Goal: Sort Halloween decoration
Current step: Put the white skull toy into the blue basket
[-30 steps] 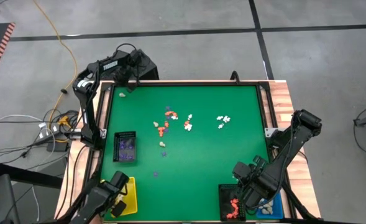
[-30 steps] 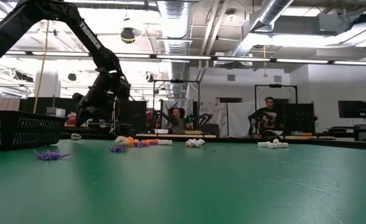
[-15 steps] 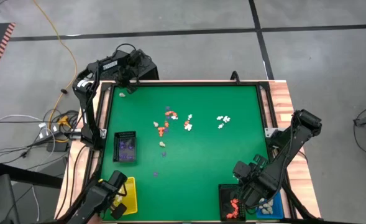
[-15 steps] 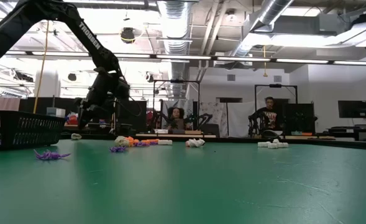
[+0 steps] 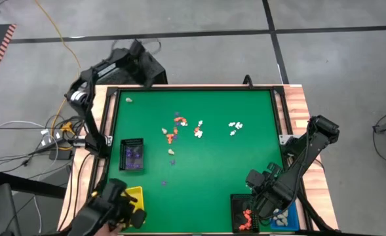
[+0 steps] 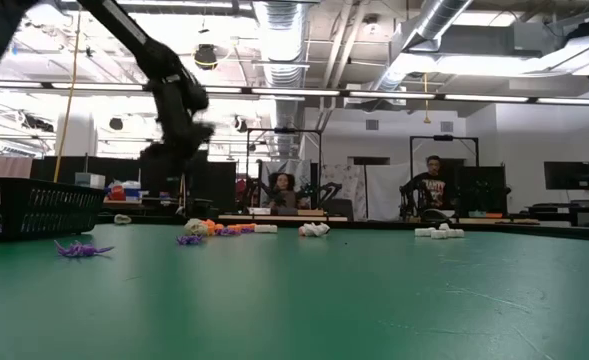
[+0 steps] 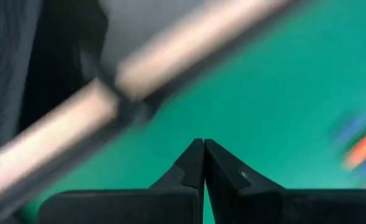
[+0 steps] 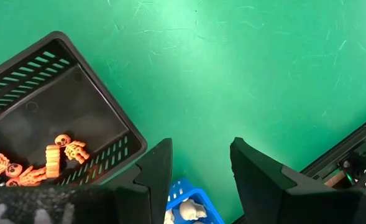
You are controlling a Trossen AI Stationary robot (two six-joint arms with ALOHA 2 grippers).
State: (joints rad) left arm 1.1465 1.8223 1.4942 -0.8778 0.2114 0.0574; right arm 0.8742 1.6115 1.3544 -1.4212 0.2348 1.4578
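The right wrist view shows orange figurines (image 8: 58, 155) in the black mesh tray (image 8: 64, 106) beside the apart right gripper (image 8: 201, 168); left gripper (image 7: 202, 163) is pressed together.

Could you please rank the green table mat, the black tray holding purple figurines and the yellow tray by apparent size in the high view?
1. Green table mat, by far the largest.
2. Black tray holding purple figurines.
3. Yellow tray, though an arm partly covers it, so its place after the black tray is unsure.

The left pincer (image 7: 202, 163) view is motion-blurred; an orange blur (image 7: 364, 148) is unidentifiable. The blue tray (image 8: 189, 202) is cut off.
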